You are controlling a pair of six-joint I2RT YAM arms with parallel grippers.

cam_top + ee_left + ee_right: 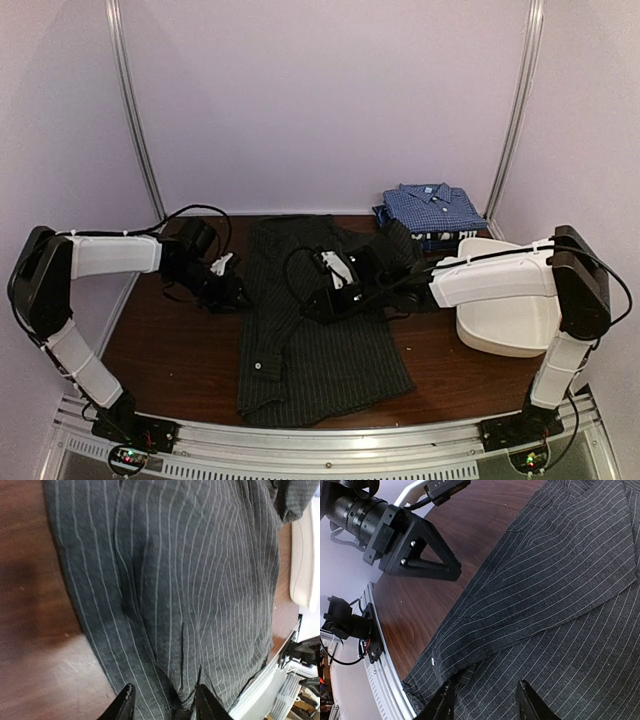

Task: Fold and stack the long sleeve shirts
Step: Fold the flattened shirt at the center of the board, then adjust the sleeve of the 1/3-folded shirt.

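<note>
Charcoal shirt lies outside the white tub, folded blue shirt beyond

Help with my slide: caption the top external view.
Left gripper and right gripper at a charcoal pinstriped shirt on the table; blue checked shirt folded behind white tub.

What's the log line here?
dark charcoal pinstriped cloth shirt: laid out | left gripper: open, at its left edge | right gripper: open, over its middle | blue checked shirt: folded, far right
</note>
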